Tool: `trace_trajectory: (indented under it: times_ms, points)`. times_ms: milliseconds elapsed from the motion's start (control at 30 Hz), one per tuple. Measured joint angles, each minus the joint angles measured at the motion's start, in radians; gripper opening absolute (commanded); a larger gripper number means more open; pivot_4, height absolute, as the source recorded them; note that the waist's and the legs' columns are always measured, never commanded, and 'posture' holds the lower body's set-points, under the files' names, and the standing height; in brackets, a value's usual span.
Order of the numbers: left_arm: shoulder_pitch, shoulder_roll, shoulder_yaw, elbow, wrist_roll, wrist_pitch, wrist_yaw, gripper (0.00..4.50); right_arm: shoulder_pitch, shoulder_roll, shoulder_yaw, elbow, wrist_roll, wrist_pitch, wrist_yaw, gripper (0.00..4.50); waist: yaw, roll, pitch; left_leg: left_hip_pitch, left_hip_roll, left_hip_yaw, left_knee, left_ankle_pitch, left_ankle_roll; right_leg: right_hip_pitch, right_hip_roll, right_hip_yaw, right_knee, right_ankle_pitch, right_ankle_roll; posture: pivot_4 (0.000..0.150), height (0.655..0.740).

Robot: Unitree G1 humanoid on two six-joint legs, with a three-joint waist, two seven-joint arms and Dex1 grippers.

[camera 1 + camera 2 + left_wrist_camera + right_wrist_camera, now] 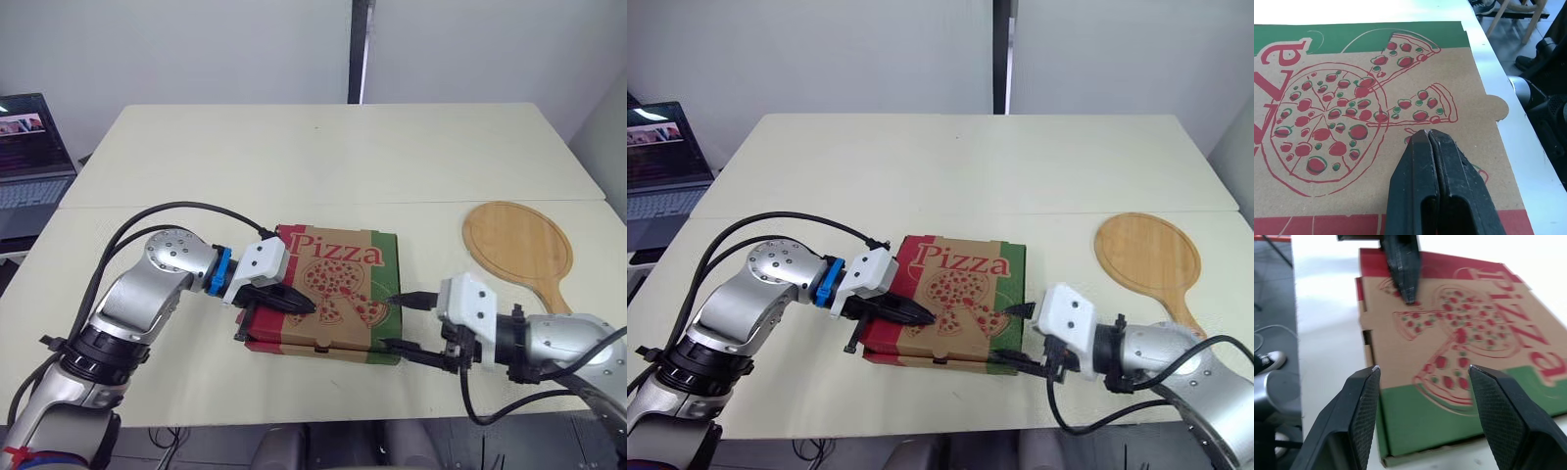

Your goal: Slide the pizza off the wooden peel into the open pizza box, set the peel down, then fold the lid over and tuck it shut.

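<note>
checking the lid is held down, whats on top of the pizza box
The left gripper, fingers shut, rests on the printed lid of the closed pizza box; nothing else lies on it. The lid covers the inside, so whether the pizza is in there cannot be seen.

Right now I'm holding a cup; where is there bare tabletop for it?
Bare: the far half of the table beyond the pizza box, and the strip between box and wooden peel. Crowded: around the box, where left hand and right hand sit.

Red word "Pizza" printed on pizza box (333, 294) lid, above pizza drawing. Laptop (29, 147) screen unreadable.
</note>
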Motion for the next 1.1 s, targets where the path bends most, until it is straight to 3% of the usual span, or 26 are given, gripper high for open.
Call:
trace_trajectory:
  times_ms: [67, 167, 400, 600, 767, 900, 1100]
  points:
    - [0.000, -0.003, 0.000, 0.003, 0.002, -0.002, 0.001, 0.00, -0.033, 0.002, 0.008, 0.016, -0.002, 0.006, -0.017, 3.10, -0.001, 0.000, 0.000, 0.001, 0.000, 0.000, 0.000, 0.000, 0.000, 0.001, 0.000, 0.000, 0.000, 0.000, 0.000, 0.150, 0.7350]
    - [0.000, -0.008, -0.001, 0.008, 0.003, -0.004, 0.003, 0.00, -0.081, 0.033, 0.099, 0.041, -0.043, 0.006, -0.054, 2.54, -0.002, 0.000, 0.000, 0.001, 0.000, 0.000, 0.000, 0.000, 0.000, 0.001, 0.000, 0.000, 0.000, 0.000, 0.000, 0.150, 0.7350]
    - [0.000, -0.018, 0.002, 0.011, 0.002, -0.005, 0.021, 0.00, -0.159, 0.109, 0.360, 0.139, -0.203, -0.059, -0.084, 0.05, -0.002, 0.000, 0.000, 0.001, 0.000, -0.001, 0.000, 0.001, -0.002, 0.001, 0.000, 0.000, 0.000, 0.000, 0.000, 0.150, 0.7350]
    - [0.001, 0.003, 0.080, 0.012, -0.052, 0.058, 0.045, 0.00, -0.173, 0.128, 0.426, 0.180, -0.281, -0.128, -0.071, 0.02, -0.003, 0.000, 0.000, 0.001, 0.000, -0.001, 0.000, 0.001, -0.001, 0.000, 0.000, -0.001, 0.000, 0.000, 0.000, 0.150, 0.7350]
    - [-0.005, 0.164, 0.178, 0.108, -0.038, 0.039, 0.020, 0.00, -0.172, 0.132, 0.434, 0.190, -0.305, -0.153, -0.051, 0.02, -0.007, 0.000, 0.000, 0.001, 0.000, -0.001, -0.001, 0.001, -0.001, -0.001, 0.001, 0.000, 0.000, 0.000, 0.000, 0.150, 0.7350]
    - [0.078, 0.284, 0.199, 0.171, 0.018, -0.055, -0.037, 0.00, -0.174, 0.132, 0.435, 0.201, -0.316, -0.163, -0.031, 0.02, -0.006, 0.000, 0.000, 0.000, 0.000, -0.001, -0.001, 0.001, -0.001, -0.001, 0.001, 0.000, -0.001, 0.000, 0.000, 0.150, 0.7350]
    - [0.170, 0.290, 0.201, 0.092, -0.004, -0.036, -0.057, 0.00, -0.180, 0.139, 0.434, 0.211, -0.319, -0.164, -0.017, 0.02, 0.000, 0.000, 0.000, 0.000, 0.000, -0.002, -0.001, 0.000, 0.000, 0.000, 0.001, -0.001, 0.000, -0.001, 0.000, 0.150, 0.7350]
